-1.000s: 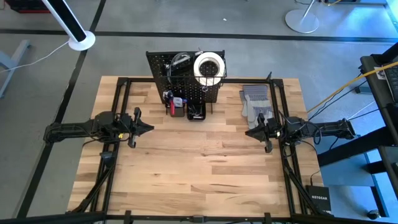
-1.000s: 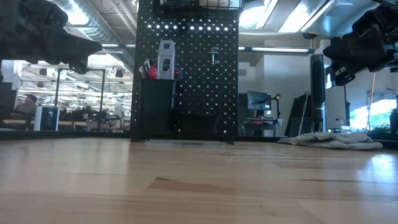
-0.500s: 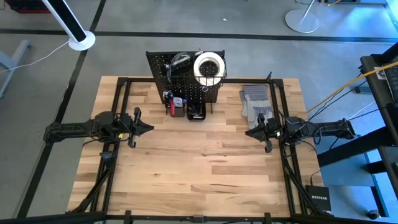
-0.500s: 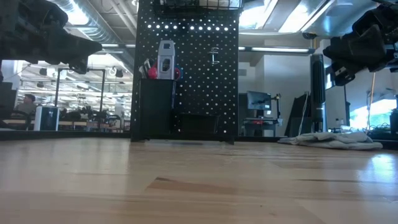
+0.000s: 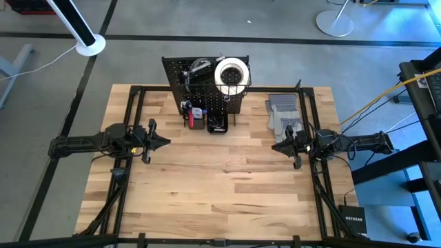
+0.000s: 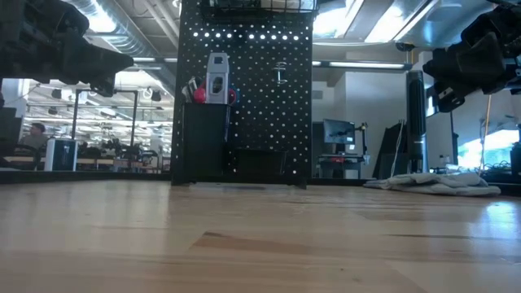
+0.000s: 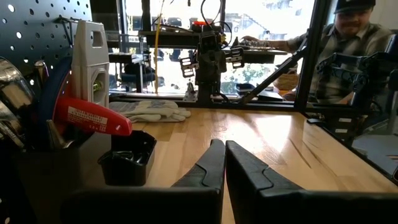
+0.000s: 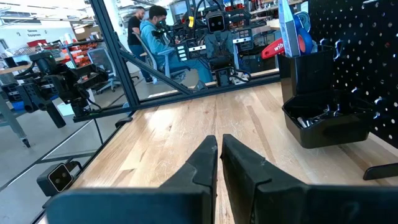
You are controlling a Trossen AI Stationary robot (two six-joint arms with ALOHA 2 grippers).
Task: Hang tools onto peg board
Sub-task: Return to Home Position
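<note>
Pale plank table point(image 5: 227, 196) — left gripper point(image 5: 165, 142), right gripper point(image 5: 275, 145) well apart, both clenched; person point(image 8: 157, 38) seated in workshop point(image 6: 89, 134) beyond.

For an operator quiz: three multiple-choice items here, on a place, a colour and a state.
1. Where do the grey work gloves lie? A) on the wooden table, right of the black perforated peg board B) in a bin C) on the floor
2. What colour is the round tape roll at the board's top? A) red B) white C) green
3. How are the left gripper and right gripper? A) open B) gripping pliers C) shut, empty
1 A, seen from above; 2 B, plainly white; 3 C, wrist views show fingers together.
</note>
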